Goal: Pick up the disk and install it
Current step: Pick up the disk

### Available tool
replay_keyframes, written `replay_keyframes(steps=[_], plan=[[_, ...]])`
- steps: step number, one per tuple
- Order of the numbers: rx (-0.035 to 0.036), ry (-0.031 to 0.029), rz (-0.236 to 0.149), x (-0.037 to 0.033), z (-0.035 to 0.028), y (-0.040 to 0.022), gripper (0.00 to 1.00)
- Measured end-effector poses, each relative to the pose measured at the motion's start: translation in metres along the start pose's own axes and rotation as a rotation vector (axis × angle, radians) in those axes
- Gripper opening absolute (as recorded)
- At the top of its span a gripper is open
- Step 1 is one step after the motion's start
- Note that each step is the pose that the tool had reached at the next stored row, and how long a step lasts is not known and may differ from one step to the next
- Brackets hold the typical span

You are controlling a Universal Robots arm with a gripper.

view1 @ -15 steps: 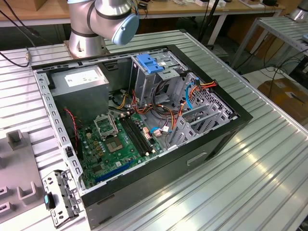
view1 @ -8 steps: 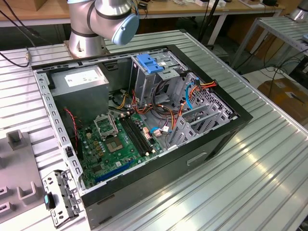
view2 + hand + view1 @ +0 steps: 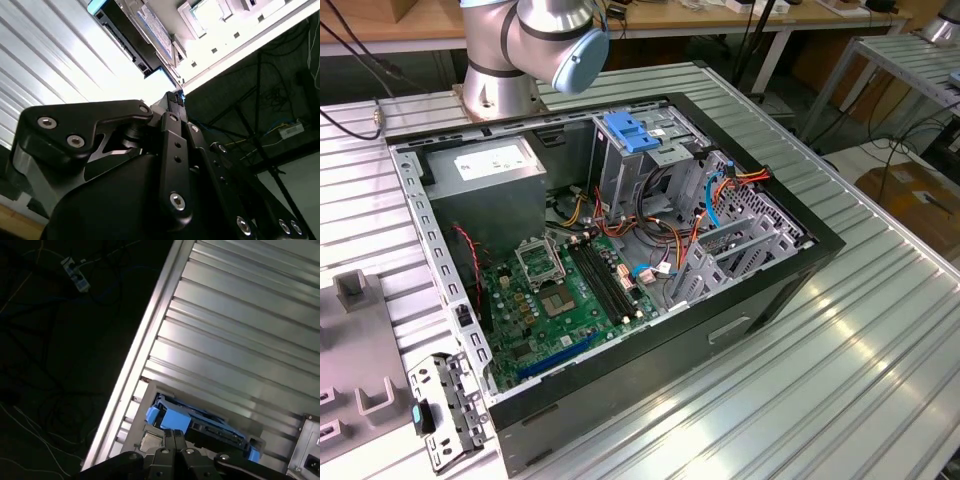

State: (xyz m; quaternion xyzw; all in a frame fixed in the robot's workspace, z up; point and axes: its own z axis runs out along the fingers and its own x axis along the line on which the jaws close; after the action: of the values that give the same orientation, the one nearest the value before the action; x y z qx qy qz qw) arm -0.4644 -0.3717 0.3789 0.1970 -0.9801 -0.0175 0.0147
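Disk (image 3: 200, 424) with blue carrier rail lies in grey tray on ribbed aluminium table (image 3: 240, 330), near table edge, in first wrist view. Gripper (image 3: 174, 434) close by disk, jaws drawn narrow, nothing held. Exterior view: open computer case (image 3: 620, 250), blue latch (image 3: 632, 135) on drive cage

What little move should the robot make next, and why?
Probably ease the gripper closer to the disk. In the second wrist view the disk lies over the ribbed table just ahead of the gripper, with a bright gap between them, so it does not look grasped yet.
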Motion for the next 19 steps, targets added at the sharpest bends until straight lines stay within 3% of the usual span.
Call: replay_keyframes(steps=[12,15,19], plan=[[0.0038,0.0070,-0.175,0.0000,0.0000,0.0000,0.11],[0.0054,0.0097,-0.244,0.0000,0.0000,0.0000,0.11],[0.0064,0.0116,-0.290,0.0000,0.0000,0.0000,0.11]])
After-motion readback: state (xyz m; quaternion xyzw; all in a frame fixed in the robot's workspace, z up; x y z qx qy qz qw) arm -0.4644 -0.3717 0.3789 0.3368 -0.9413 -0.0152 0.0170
